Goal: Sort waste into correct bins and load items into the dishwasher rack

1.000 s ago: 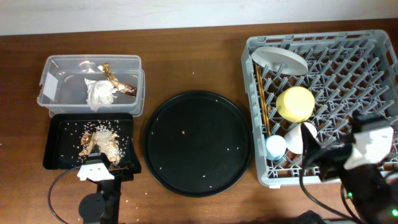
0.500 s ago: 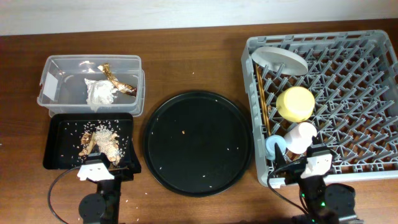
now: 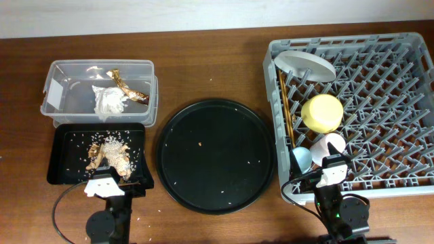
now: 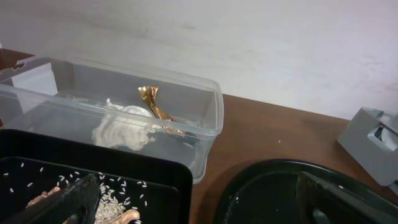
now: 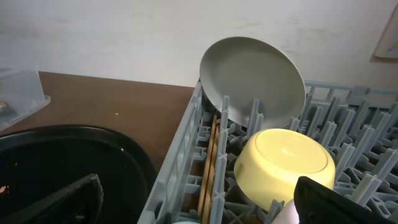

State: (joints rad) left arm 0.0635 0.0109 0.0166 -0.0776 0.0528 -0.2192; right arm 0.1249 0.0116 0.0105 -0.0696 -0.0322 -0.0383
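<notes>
- The left hand [image 4: 198, 185] is released and empty, its two fingers spread wide over the near edge of the shallow black tray [image 3: 61, 135].
- The right hand [image 5: 198, 186] is also released and holds nothing. It sits by the front left corner of the dishwasher rack [image 3: 393, 81], and from overhead its arm hides part of the rack's front rim.
- Two bins stand at the left of the surface [image 3: 203, 68]: the clear tub [image 3: 61, 71] behind and the shallow black tray just in front of it.
- The tub holds one crumpled napkin [image 3: 108, 102] and one gold-brown wrapper [image 3: 125, 87], which lies against the napkin.
- The shallow tray holds one loose heap of rice scraps [image 3: 112, 152] with brownish bits among them.
- The rack's left side holds one plate [image 3: 308, 64] leaning at the back and one yellow bowl [image 3: 322, 112] tipped among the pegs. One pair of chopsticks [image 3: 286, 108] lies along the left wall, and one blue cup [image 3: 300, 159] and one pink cup [image 3: 333, 144] sit side by side at the front.
- One large round black tray [image 3: 217, 156], dotted with a few grains, lies between the bins and the rack.
</notes>
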